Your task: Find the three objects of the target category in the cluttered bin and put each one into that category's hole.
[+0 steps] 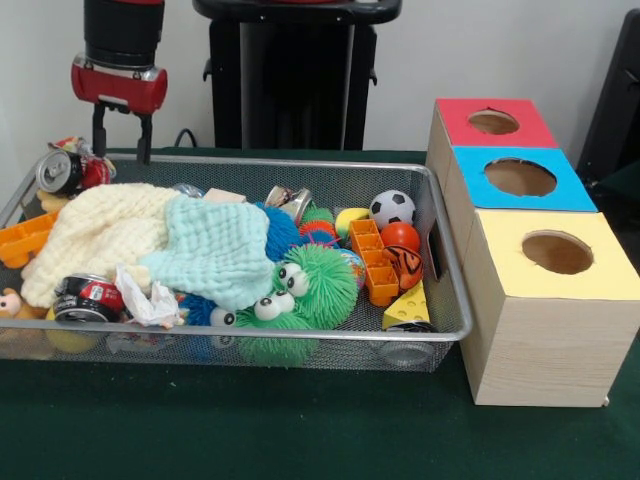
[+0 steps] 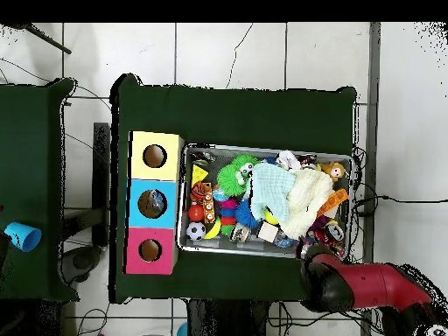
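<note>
1. The gripper (image 1: 122, 138) hangs above the far corner of the wire bin (image 1: 300, 335), its two thin black fingers (image 1: 99, 132) pointing straight down with a clear gap between them and nothing held. In the overhead view the gripper itself is hidden under the red and black arm (image 2: 350, 284).
2. Just below and beside the fingertips, a crushed red-and-silver can (image 1: 62, 172) leans against the bin's corner.
3. A little farther from the gripper, toward the camera, a cream knitted cloth (image 1: 95, 232) is heaped over that end of the bin, with an orange plastic piece (image 1: 24, 242) at its outer side.
4. Touching the cream cloth on its inner side lies a pale mint cloth (image 1: 215, 250), draped over the bin's middle.
5. Farther still, at the near rim, sit a second can (image 1: 85, 298) and a crumpled white wrapper (image 1: 148, 298).
6. Past the mint cloth are green fuzzy toys with googly eyes (image 1: 305, 285).
7. Beyond them, at the bin's end away from the gripper, are a small soccer ball (image 1: 392, 207), an orange ball (image 1: 400, 236) and a yellow cheese wedge (image 1: 408, 306).
8. What looks like clear plastic (image 1: 405, 350) shows through the near mesh, low down at that end; I cannot tell whether it is a bottle.
9. Farthest from the gripper, outside the bin, stand three wooden boxes with round holes, topped yellow (image 1: 555, 255), blue (image 1: 518, 178) and red (image 1: 493, 122).
</note>
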You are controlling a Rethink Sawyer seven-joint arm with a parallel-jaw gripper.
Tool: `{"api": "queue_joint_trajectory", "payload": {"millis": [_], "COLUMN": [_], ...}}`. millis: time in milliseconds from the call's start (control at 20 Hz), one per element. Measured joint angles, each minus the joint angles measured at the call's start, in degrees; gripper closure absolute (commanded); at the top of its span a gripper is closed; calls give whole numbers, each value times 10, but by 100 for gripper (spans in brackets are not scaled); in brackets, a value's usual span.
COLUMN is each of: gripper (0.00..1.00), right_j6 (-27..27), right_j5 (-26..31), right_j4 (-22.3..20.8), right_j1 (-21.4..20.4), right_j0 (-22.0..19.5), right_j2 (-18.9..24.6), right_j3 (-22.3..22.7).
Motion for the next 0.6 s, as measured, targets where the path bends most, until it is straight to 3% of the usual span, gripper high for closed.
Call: {"api": "queue_joint_trajectory", "payload": {"millis": [600], "gripper": [0], "right_j6": [0], "right_j5": [5], "right_j4": [2], "right_j1": [-13], "right_j0": [-1], "right_j2": [18], "right_j3": [0]}}
